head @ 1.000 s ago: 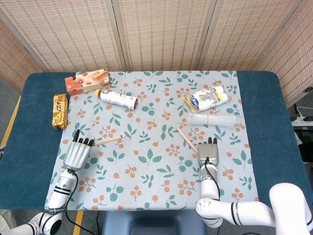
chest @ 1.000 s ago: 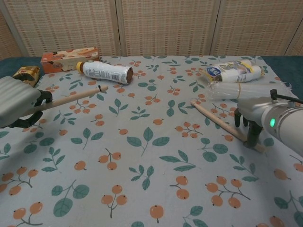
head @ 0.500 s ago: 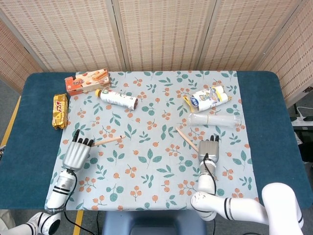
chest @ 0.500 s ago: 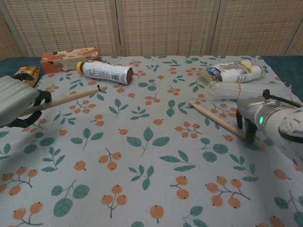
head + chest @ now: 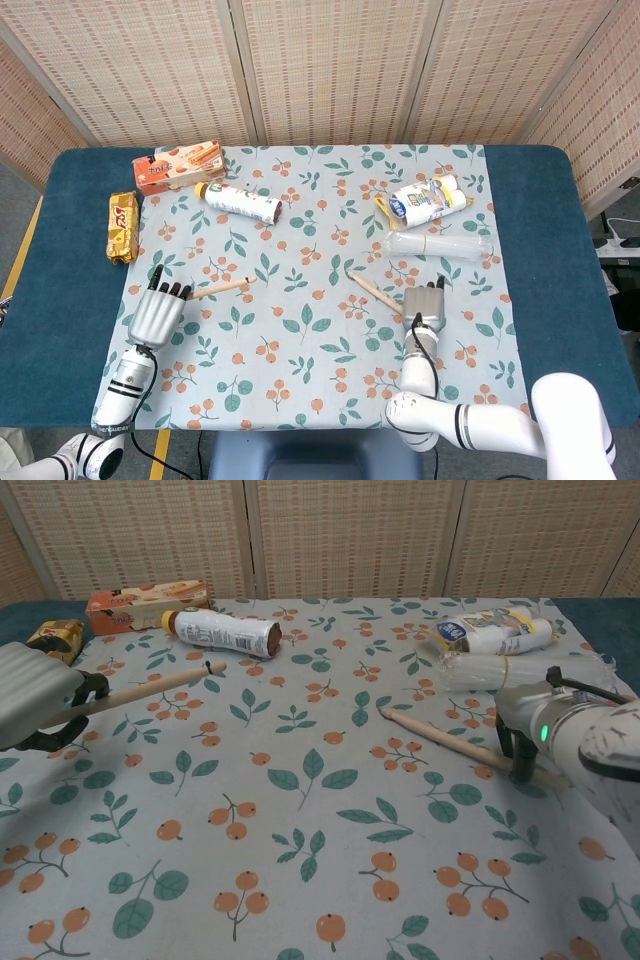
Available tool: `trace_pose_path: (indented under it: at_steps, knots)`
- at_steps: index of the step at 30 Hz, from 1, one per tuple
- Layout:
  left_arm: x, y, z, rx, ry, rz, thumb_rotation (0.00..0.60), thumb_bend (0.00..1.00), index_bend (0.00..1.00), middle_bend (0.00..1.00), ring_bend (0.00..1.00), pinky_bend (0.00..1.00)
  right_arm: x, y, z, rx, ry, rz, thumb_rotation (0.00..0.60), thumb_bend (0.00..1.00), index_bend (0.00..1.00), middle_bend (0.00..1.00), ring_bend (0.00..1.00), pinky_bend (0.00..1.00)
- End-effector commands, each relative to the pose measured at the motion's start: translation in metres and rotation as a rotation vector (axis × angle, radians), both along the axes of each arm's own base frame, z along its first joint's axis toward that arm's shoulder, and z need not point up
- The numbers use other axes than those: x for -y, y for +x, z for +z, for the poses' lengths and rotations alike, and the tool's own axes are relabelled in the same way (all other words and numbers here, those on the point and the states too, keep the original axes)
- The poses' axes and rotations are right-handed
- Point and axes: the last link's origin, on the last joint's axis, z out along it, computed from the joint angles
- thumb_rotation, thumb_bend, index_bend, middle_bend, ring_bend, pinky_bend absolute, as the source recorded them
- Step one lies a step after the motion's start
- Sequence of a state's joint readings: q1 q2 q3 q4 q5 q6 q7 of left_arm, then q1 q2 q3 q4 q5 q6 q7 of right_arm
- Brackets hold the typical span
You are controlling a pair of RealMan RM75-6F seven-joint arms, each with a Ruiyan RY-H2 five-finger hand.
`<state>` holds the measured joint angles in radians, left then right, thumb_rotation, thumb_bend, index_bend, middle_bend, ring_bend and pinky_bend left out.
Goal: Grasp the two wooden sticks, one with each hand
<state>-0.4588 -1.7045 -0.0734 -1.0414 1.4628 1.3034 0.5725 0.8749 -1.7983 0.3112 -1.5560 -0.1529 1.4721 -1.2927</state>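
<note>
You have two wooden sticks: your left hand (image 5: 35, 695) grips the left stick (image 5: 150, 687), your right hand (image 5: 545, 730) closes on the right stick (image 5: 440, 735) lying on the cloth (image 5: 300, 830)

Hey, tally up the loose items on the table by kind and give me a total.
Wooden sticks: 2, left stick, right stick
Bottles: 1, labelled bottle
Clear plastic bundles: 1, banded bundle
Snack boxes: 1, orange box
Snack packets: 2, gold packet, yellow-and-white packet
Total: 7
</note>
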Motion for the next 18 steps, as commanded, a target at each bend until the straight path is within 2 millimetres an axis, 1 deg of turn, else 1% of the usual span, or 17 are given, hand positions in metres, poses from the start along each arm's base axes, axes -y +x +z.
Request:
trace_pose_path:
  at_steps: [1, 3, 8, 13, 17, 18]
  knots:
    - [0.000, 0.000, 0.001, 0.005, 0.000, 0.000, 0.600, 0.63, 0.83, 0.92, 0.56, 0.18, 0.000, 0.004, 0.001, -0.032, 0.005, 0.009, 0.600, 0.32, 0.56, 0.41, 0.19, 0.00]
    - [0.000, -0.001, 0.002, 0.007, 0.002, 0.001, 0.600, 0.63, 0.83, 0.92, 0.56, 0.18, -0.001, 0.004, 0.000, -0.064, 0.009, 0.018, 0.600, 0.34, 0.58, 0.42, 0.19, 0.00]
    - [0.001, -0.001, 0.002, 0.006, 0.002, -0.001, 0.600, 0.63, 0.83, 0.92, 0.56, 0.18, -0.001, -0.002, -0.001, -0.104, 0.008, 0.017, 0.600, 0.40, 0.63, 0.47, 0.26, 0.00]
    - [0.002, 0.001, -0.003, -0.006, -0.006, -0.005, 0.600, 0.63, 0.83, 0.92, 0.56, 0.18, -0.001, -0.013, -0.001, -0.115, 0.007, 0.016, 0.600, 0.41, 0.69, 0.53, 0.33, 0.00]
    - [0.002, 0.001, -0.003, -0.011, -0.005, -0.006, 0.600, 0.63, 0.83, 0.92, 0.56, 0.18, 0.000, -0.015, -0.001, -0.107, 0.004, 0.016, 0.600, 0.42, 0.72, 0.57, 0.37, 0.00]
    - [0.002, 0.002, -0.004, -0.013, -0.004, -0.008, 0.600, 0.63, 0.83, 0.92, 0.56, 0.18, 0.001, -0.018, -0.001, -0.101, -0.003, 0.018, 0.600, 0.43, 0.74, 0.58, 0.38, 0.00]
